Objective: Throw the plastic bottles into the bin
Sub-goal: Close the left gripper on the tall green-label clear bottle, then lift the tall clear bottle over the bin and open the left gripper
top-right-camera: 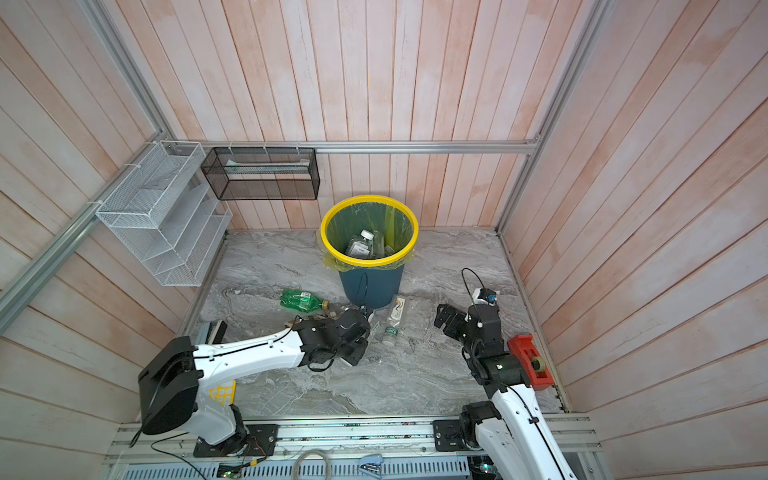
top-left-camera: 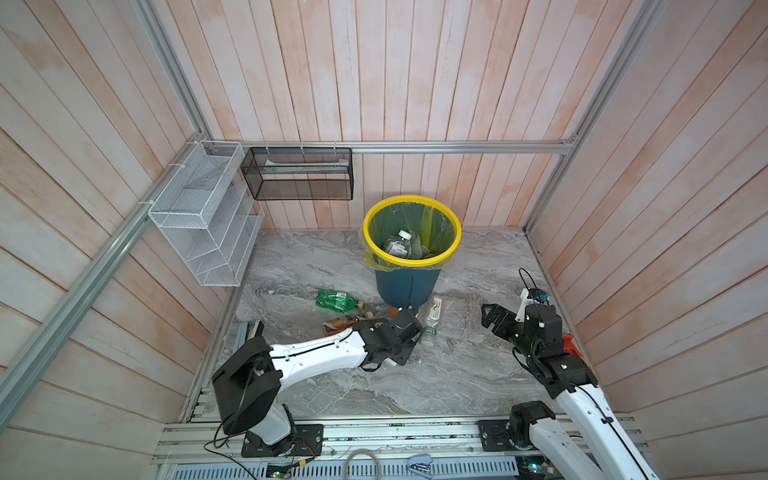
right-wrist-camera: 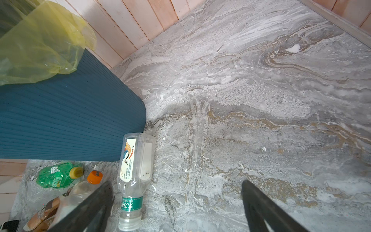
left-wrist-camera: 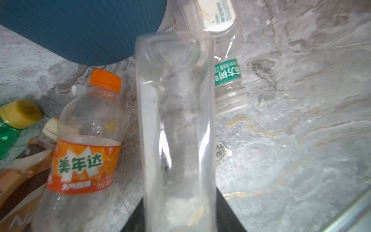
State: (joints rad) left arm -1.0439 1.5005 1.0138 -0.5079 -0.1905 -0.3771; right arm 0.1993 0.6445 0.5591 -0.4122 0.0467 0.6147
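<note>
In a top view the bin [top-right-camera: 369, 262] stands at the back of the table [top-right-camera: 415, 374] with bottles [top-right-camera: 361, 246] inside. A green bottle [top-right-camera: 301, 300] lies left of its foot. The left gripper [top-right-camera: 362, 323] sits low beside a green-labelled clear bottle [top-right-camera: 392, 323]; the right gripper [top-right-camera: 444, 319] hangs well apart, jaws wide
</note>
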